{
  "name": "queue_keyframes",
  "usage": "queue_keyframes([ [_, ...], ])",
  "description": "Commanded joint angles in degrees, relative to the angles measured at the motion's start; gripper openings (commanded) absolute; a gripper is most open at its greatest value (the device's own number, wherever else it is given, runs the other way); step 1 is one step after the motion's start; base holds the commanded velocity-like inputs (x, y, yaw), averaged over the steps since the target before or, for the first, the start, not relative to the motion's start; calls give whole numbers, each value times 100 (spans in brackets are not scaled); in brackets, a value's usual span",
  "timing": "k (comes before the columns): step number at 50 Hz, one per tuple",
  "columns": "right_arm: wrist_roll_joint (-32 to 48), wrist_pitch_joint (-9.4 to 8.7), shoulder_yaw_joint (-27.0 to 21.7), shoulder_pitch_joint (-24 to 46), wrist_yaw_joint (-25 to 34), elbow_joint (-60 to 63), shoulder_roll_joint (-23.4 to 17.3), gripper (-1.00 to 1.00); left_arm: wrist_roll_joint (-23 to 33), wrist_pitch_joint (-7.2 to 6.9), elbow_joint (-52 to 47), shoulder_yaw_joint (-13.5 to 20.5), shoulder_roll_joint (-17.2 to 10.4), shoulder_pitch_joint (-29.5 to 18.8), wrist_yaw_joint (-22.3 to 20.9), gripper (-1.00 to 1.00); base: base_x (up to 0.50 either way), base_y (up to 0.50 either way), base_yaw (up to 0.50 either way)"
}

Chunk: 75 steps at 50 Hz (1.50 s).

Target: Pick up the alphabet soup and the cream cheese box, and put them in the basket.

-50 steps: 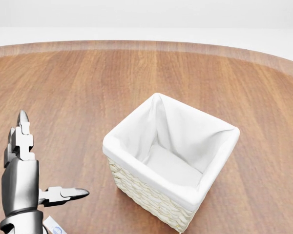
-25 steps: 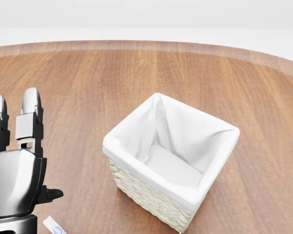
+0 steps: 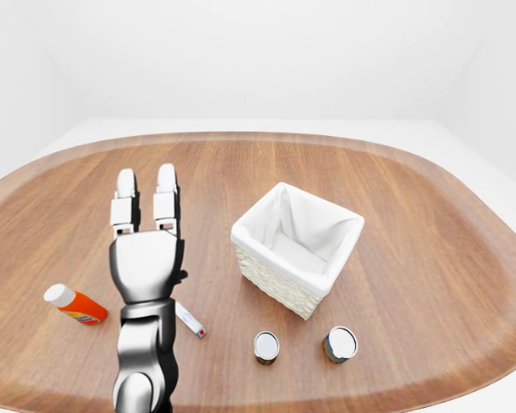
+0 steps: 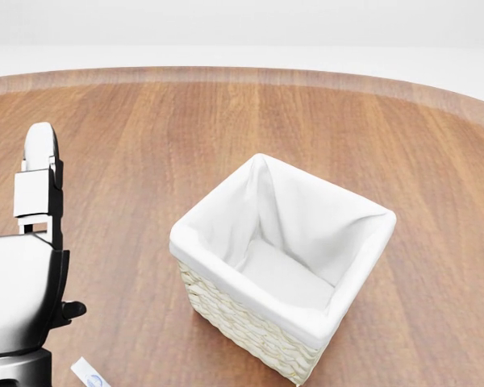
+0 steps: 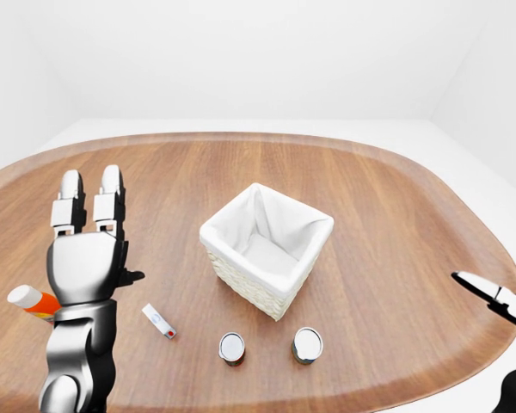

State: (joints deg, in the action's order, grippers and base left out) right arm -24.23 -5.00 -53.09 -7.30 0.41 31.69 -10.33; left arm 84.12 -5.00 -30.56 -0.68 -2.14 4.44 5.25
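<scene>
- Rotating over the past second, the left hand (image 3: 146, 258) now shows its flat silver back to the cameras and sits higher and further left in the head view than before; basket (image 3: 297, 247) and counter (image 3: 413, 215) are unchanged, so the camera has not moved.
- Left hand is raised to the left of the basket, two fingers (image 3: 165, 202) straight up, thumb a short stub at the side: spread wide and holding nothing.
- Basket, wicker with a white cloth liner, stands on the wooden counter with nothing visible inside.
- Two cans stand upright below the basket in the left-eye view, apart from it and from each other: the left can (image 3: 266, 346) and the right can (image 3: 340, 343); which one is the alphabet soup cannot be told.
- A small flat white box (image 5: 158, 320) with a red spot lies lower-left of the basket, just right of the left forearm; it may be the cream cheese box.
- An orange bottle (image 3: 76, 304) with a white cap lies on its side far left of the basket.
- Right hand (image 5: 497, 300) shows only as pointed fingertips at the right edge of the right-eye view, well right of the basket; its grip cannot be told.
</scene>
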Motion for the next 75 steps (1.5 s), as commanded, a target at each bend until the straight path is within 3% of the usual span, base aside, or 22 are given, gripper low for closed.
queue_keyframes([
  [1, 21, 0, 6, 7, -11, -5, -3, 100, 51, 0, -66, 14, 16, -25, -37, 100, 0, 0, 0],
  [14, 22, 0, 5, 7, -10, -5, -2, 100, 50, 0, -66, 12, 14, -25, -37, 100, 0, 0, 0],
  [25, 67, 0, 38, 3, 12, 7, 15, 100, 61, 0, -196, -65, -65, 494, 103, 100, 0, 0, 0],
  [33, 78, 0, 33, 0, 21, 4, 22, 100, 105, 0, -418, -13, -16, 861, -217, 100, 0, 0, 0],
  [37, 69, 0, 19, -7, 23, 24, 24, 100, 183, 59, -491, -34, -5, 978, -387, 100, 0, 0, 0],
  [39, 95, 0, 25, -4, 13, 22, 21, 100, 148, 220, -446, -99, -49, 1056, -557, 100, 0, 0, 0],
  [45, 116, 0, 39, 5, 33, -16, 22, 100, 312, 245, -300, -119, -38, 1247, -489, 100, 0, 0, 0],
  [47, 110, 0, 27, -3, 29, 4, 25, 100, 332, 325, -86, -121, -108, 1299, -497, 100, 0, 0, 0],
  [53, 107, 0, 13, -9, 41, 38, 32, 100, 345, 387, 185, -103, -131, 1409, -257, 100, 0, 0, 0],
  [65, 107, 0, 27, -2, 40, -7, 40, 100, 525, 361, 492, -288, -238, 1676, -123, 100, 0, 0, 0],
  [75, 90, 0, 24, -5, 38, -11, 30, 100, 575, 429, 466, -375, -286, 1997, -125, 100, 0, 0, 0],
])
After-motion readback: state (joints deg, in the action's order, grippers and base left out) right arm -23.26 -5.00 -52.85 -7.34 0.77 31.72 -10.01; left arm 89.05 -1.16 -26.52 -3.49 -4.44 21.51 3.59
